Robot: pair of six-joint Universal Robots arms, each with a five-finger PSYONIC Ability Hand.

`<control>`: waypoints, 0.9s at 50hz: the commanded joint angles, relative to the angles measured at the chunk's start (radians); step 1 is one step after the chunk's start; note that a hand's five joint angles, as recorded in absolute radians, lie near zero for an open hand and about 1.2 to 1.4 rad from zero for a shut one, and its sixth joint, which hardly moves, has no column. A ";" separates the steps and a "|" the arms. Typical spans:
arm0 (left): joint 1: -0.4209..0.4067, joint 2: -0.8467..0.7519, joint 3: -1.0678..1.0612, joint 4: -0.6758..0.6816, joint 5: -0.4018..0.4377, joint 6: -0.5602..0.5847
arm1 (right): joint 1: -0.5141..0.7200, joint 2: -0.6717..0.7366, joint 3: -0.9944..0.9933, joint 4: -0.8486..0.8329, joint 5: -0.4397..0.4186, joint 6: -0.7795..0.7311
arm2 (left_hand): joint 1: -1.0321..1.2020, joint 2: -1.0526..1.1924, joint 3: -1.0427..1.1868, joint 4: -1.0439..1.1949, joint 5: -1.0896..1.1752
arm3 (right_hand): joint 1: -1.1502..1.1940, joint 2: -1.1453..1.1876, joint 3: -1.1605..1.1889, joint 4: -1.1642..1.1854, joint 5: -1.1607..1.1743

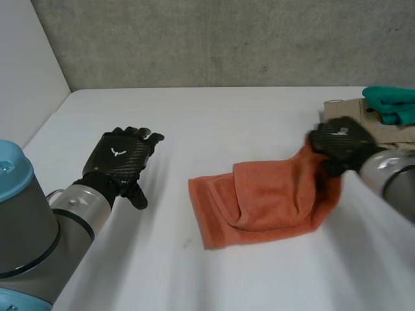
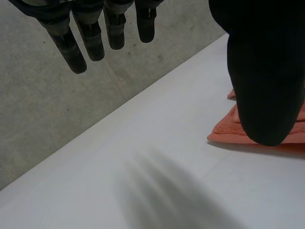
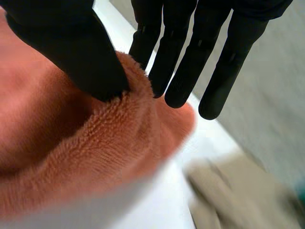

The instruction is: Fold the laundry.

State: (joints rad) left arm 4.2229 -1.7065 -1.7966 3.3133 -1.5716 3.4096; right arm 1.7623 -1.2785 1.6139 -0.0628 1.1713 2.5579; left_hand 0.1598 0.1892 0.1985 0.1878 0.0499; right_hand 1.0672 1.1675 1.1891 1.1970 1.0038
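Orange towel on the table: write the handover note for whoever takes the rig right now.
Left hand: open, holding nothing, over the bare table to the left of the towel.
Right hand: thumb and fingers pinch the towel's right edge, raised off the table.
Towel: mid-table, one layer doubled over, uneven.
Teal cloth: bunched on folded tan cloth at the far right.
Done: a first rough fold.
Left: probably carry the held edge across, flatten the towel, then take the teal cloth.
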 commanded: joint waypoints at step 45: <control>-0.333 -0.488 0.684 -0.411 -0.076 -0.277 | 0.146 0.229 -0.241 0.233 -0.019 0.412 | 0.015 -0.015 -0.024 -0.013 -0.050 | -0.893 -0.993 -1.015 -1.022 -1.004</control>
State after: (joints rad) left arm 3.9253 -2.0967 -1.1798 2.9724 -1.5964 3.1752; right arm 1.9046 -1.1254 1.4111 0.1335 1.1593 3.0175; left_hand 0.1598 0.1892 0.1985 0.1878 0.0498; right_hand 0.2434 0.2165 0.2142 0.2122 0.0505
